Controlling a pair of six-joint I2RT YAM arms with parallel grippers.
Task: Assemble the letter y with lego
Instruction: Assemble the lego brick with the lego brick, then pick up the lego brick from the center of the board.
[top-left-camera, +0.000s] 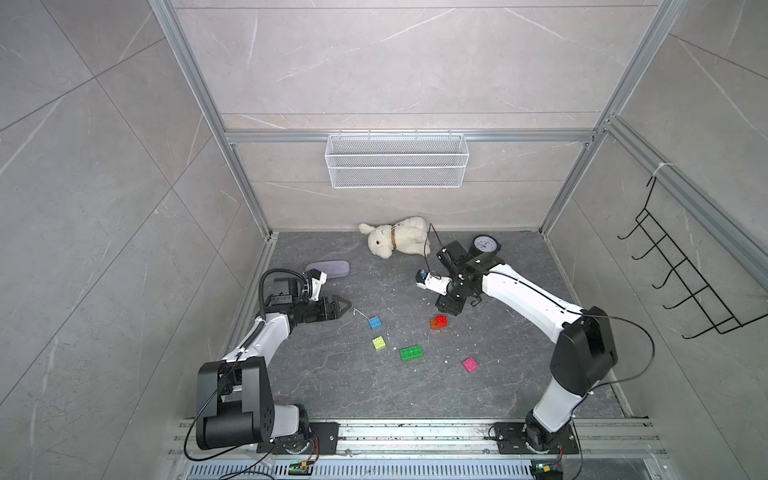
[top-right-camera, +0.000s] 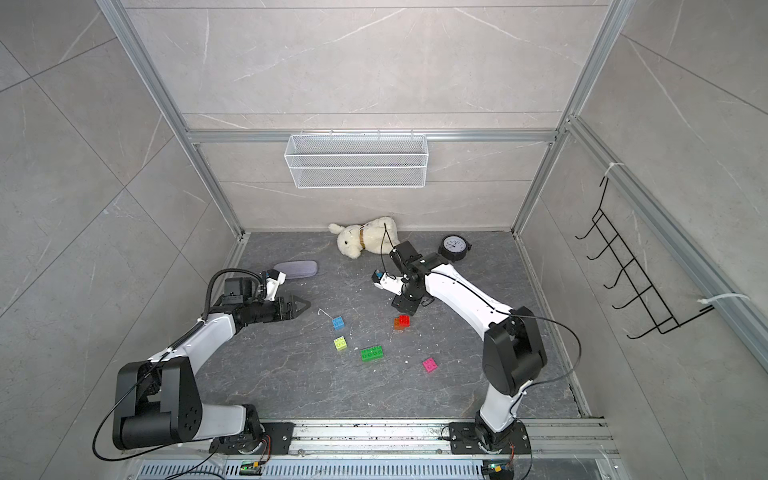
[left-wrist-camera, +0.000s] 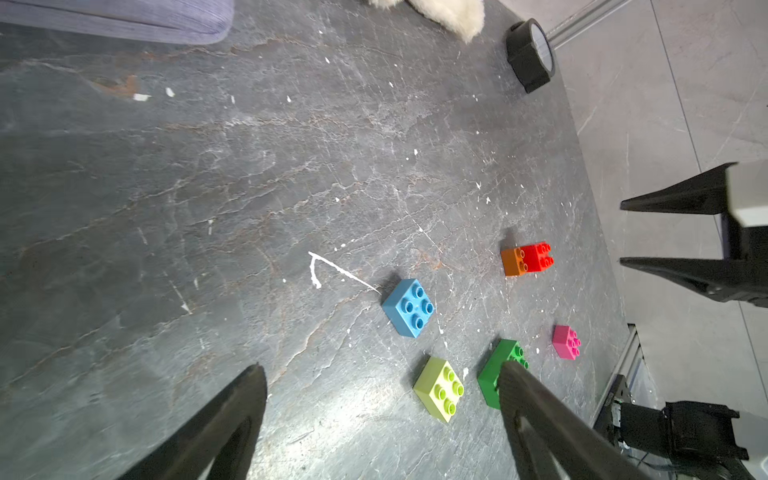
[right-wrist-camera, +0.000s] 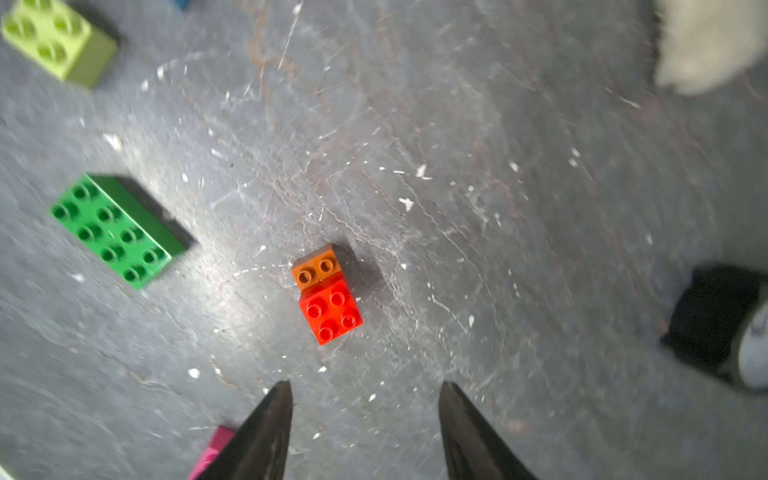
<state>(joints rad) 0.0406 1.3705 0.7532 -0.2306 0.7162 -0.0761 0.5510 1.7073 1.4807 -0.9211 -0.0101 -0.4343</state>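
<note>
Wire basket (top-left-camera: 397, 183) hangs on the back-wall rail, well behind and above the green brick (top-left-camera: 411, 353).

6 bricks sit on the dark floor (top-left-camera: 332, 386); the letter y is not yet assembled.
- Yellow-green brick (top-left-camera: 378, 343): near the green brick, on the left arm's side.
- Blue brick (top-left-camera: 375, 322): past the yellow-green one, toward the back wall.
- Pink brick (top-left-camera: 470, 364): apart, on the right arm's side.
- Red brick (top-left-camera: 441, 320): behind the green brick, stacked offset on the orange brick (top-left-camera: 434, 325), with 2 orange studs showing.

Plush rabbit (top-left-camera: 395, 239) lies well behind the green brick at the back wall, with a round dial (top-left-camera: 485, 244) near it. Grey pouch (top-left-camera: 328, 268) is far off on the left arm's side.

Left gripper (left-wrist-camera: 378, 370): jaws wide apart, empty, hovering well off the green brick on the left arm's side.

Right gripper (right-wrist-camera: 365, 384): jaws apart, empty, pointing down just behind the red-orange pair, touching neither.
</note>
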